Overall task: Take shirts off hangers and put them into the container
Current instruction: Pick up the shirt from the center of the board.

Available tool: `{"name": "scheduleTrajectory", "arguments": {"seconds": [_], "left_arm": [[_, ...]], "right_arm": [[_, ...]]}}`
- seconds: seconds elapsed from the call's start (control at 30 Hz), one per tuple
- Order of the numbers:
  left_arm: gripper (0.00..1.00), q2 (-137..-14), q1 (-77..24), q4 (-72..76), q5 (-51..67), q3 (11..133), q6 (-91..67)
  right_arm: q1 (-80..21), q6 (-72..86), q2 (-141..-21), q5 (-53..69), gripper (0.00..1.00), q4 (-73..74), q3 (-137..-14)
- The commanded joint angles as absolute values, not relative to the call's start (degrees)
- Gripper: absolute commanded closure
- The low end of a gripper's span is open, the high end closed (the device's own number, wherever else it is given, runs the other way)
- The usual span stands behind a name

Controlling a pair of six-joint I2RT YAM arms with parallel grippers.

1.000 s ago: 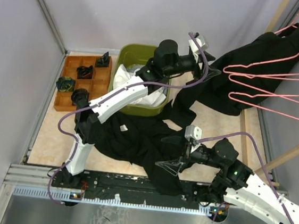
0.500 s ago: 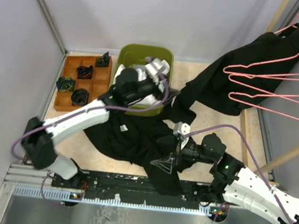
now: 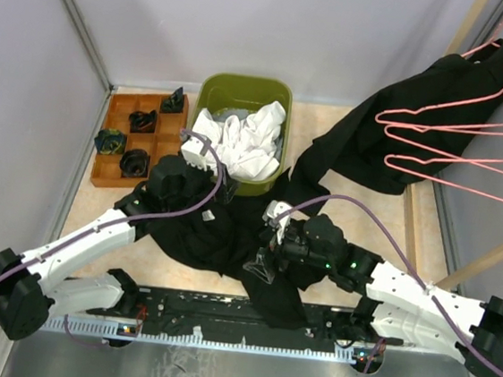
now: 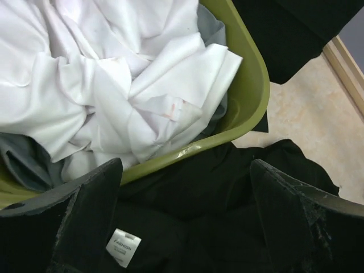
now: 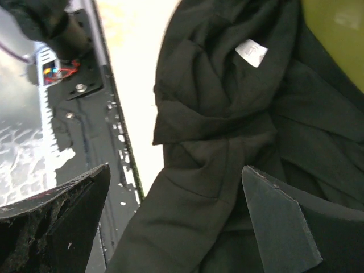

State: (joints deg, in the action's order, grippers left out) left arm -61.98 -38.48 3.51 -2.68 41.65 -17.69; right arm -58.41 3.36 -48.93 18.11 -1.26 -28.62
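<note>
Across the table in the overhead view, the largest item is a black shirt, lying crumpled between the two arms with one edge pushed against the near wall of the container. It is off its hanger but not in the tub, so I judge this step half done.

A second black shirt hangs at the rack, far right, among the pink hangers, its tail trailing onto the table. I cannot tell whether it is hooked on one.

The container stands at the far centre, beside the wooden tray. It holds a bunched white shirt over a grey shirt, piled to the rim.

The left gripper hovers over the black cloth just beside the tub's near rim, fingers spread wide, nothing between them. The right gripper is also spread and empty, low over the folds nearer the arm bases. I judge both are placed for a fresh two-point hold on one garment.

A small white label shows by the left fingers.
</note>
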Motion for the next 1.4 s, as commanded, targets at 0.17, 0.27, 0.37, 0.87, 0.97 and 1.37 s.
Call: {"name": "scheduleTrajectory", "arguments": {"seconds": [0.17, 0.27, 0.37, 0.87, 0.97, 1.37], "left_arm": [[0.01, -57.1, -37.5, -16.8, -9.9, 38.0, -30.9], [0.01, -57.1, -37.5, -21.1, -8.4, 37.3, -35.1], [0.01, -54.3, -37.5, -20.9, -6.3, 36.1, -35.3], [0.01, -52.1, -37.5, -23.1, -8.6, 26.7, -49.5], [0.09, -53.4, -37.6, -8.8, 3.1, 20.7, -48.5], [0.19, -45.7, -37.6, -13.3, 10.5, 25.7, -43.5]], "right_arm": [[-59.0, 13.6, -57.3, -1.9, 0.01, 5.4, -36.2], [-59.0, 17.1, -60.1, -5.0, 0.01, 6.7, -37.8], [-59.0, 18.3, -61.5, -4.4, 0.01, 5.2, -38.0], [-59.0, 28.1, -72.9, -4.0, 0.01, 1.0, -41.3], [-59.0, 27.9, -75.8, -3.0, 0.01, 0.3, -44.3], [-59.0, 29.6, -80.0, -6.2, 0.01, -6.0, -44.1]]}}
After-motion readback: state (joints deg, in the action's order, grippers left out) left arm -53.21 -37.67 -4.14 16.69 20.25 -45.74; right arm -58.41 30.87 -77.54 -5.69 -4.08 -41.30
